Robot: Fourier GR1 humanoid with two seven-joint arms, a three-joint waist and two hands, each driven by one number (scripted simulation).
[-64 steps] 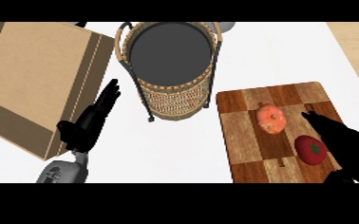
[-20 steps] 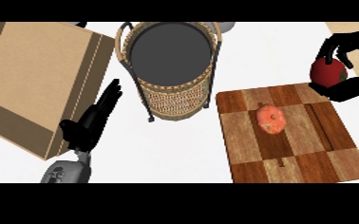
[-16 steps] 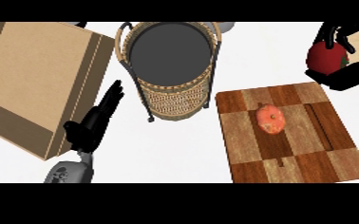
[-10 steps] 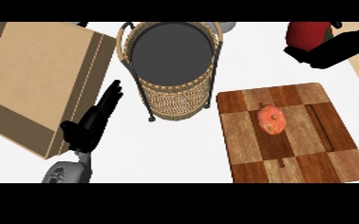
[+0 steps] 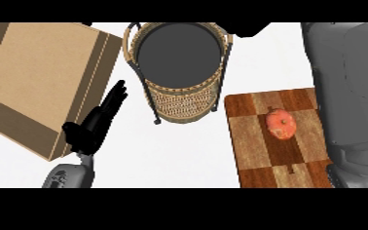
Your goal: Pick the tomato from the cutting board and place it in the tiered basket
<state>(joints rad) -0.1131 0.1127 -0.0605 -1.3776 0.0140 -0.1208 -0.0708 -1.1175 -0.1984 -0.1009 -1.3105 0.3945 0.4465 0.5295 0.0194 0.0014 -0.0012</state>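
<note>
In the head view, the right forearm (image 5: 341, 92) is stretching up the picture's right side, covering the right edge of the cutting board (image 5: 251, 141). The right hand (image 5: 248, 28) is showing only as a dark shape at the top edge, just beside the upper right rim of the tiered basket (image 5: 179, 105). It is mostly cut off, so I cannot tell whether it is holding anything. No red tomato is showing anywhere. The one fruit in sight is an orange-pink round fruit (image 5: 280, 124) lying near the middle of the board, and nothing is touching it. Judging by the arm's reach, the carrying step is probably in hand, with the tomato likely hidden in that hand. The next move is calling for the hand to come over the basket's dark round top tray and let go there, inside the rim. The basket's dark upright posts and raised rim are standing nearest the hand's path. The left hand (image 5: 97, 122) is resting at lower left on the white counter (image 5: 179, 156), fingers straight, between the basket and a large tan box (image 5: 50, 78), well apart from the board.
</note>
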